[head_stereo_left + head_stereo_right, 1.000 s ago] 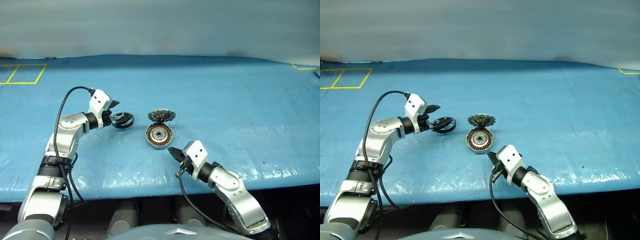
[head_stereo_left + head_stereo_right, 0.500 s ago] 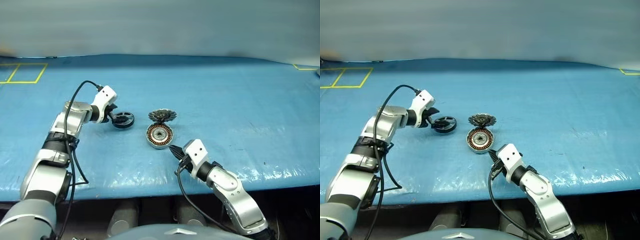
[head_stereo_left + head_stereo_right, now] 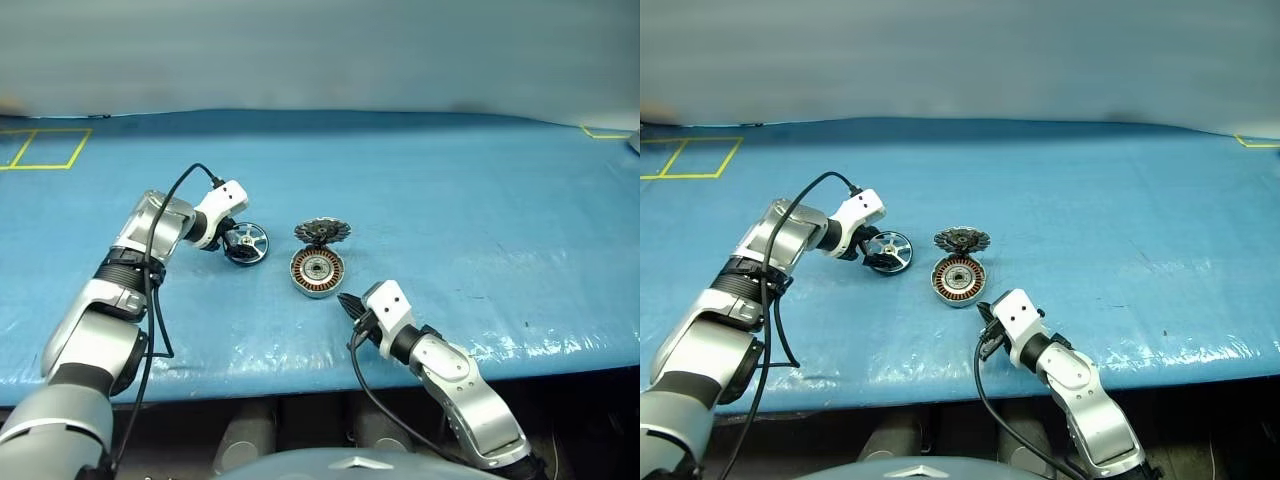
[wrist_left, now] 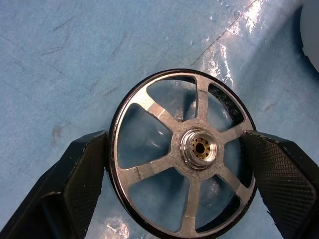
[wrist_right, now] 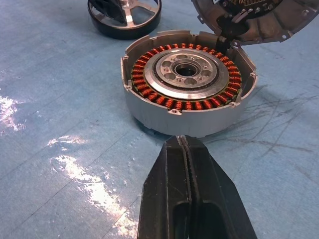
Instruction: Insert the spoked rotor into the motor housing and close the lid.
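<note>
rotor: spoked rotor [image 4: 182, 154] held tilted between my left jaws
left jaws: left gripper [image 3: 232, 243] spread wide, one finger [image 4: 79, 179] each side of the rim, holding it
right jaws: right gripper [image 5: 188, 189] pressed together, holding nothing
housing: motor housing [image 5: 189, 84] just ahead of my right jaws, windings up
lid: lid [image 3: 323, 232] tilted up at the housing's far edge

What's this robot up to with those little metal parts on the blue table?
It is putting a small motor together. Its left gripper has open fingers on either side of the spoked rotor, which it holds tilted by the rim. The motor housing sits open, with the lid tilted up behind it. The right gripper is shut, just short of the housing.
</note>
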Robot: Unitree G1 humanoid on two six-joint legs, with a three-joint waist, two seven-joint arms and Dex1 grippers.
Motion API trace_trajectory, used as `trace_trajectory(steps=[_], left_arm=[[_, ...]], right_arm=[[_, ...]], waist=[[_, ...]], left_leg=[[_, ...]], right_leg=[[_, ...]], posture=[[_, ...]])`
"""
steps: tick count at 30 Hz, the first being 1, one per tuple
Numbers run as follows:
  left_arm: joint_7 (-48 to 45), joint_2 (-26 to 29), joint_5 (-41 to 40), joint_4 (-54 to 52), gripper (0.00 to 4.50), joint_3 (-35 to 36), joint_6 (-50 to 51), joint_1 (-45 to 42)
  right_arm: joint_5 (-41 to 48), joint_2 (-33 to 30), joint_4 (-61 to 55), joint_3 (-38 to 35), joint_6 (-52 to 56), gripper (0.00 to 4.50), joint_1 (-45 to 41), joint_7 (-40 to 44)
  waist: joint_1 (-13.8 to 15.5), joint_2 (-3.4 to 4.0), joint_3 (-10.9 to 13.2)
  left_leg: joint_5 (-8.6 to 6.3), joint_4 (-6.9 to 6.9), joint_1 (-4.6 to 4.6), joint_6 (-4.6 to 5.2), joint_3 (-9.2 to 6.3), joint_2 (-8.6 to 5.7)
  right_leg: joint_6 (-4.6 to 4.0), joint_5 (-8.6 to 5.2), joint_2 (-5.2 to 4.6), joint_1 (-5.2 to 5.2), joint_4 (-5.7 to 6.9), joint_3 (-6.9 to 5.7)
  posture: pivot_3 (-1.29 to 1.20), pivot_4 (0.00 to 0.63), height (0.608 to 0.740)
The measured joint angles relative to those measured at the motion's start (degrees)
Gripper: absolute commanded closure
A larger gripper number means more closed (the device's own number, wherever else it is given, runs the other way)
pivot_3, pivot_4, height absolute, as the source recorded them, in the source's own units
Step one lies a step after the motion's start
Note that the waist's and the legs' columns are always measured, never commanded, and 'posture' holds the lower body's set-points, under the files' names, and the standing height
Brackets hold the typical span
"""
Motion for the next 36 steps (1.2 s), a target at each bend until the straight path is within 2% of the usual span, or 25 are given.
trace_trajectory(steps=[13,18,29,36], left_arm=[[-0.4,0.8,2.9,0.2,0.00,-1.1,-5.4,1.0],[-0.7,0.8,3.4,-0.6,1.09,-1.1,-7.4,1.7],[-2.1,2.0,4.8,-6.8,1.30,-1.0,-11.5,6.0],[-1.7,2.2,3.6,-8.8,1.30,1.8,-11.4,8.7]], right_arm=[[-0.9,0.2,0.8,0.7,0.1,4.48,-1.3,-0.5],[-1.2,0.1,1.2,0.8,0.1,4.50,-1.5,-0.7],[-2.6,0.5,2.4,1.3,0.1,4.50,-1.4,-1.0],[-2.9,0.5,2.5,1.3,0.2,4.50,-1.4,-1.0]], waist=[[0.0,-0.01,0.0],[0.0,-0.01,0.0],[0.0,0.03,-0.1],[-0.2,0.03,-0.1]], left_leg=[[0.01,0.03,0.01,0.01,0.00,0.01],[0.01,0.05,0.03,0.01,0.01,0.00],[0.01,0.06,0.11,0.02,0.04,0.01],[0.01,0.06,0.14,0.02,0.04,0.02]], right_leg=[[0.02,0.01,-0.01,0.01,0.03,0.01],[0.03,0.02,-0.01,0.04,0.04,0.03],[0.03,0.02,-0.03,0.10,0.06,0.09],[0.03,0.02,-0.02,0.10,0.08,0.08]], posture=[[0.00,0.150,0.740],[0.00,0.150,0.740],[0.00,0.150,0.740],[0.00,0.150,0.740]])
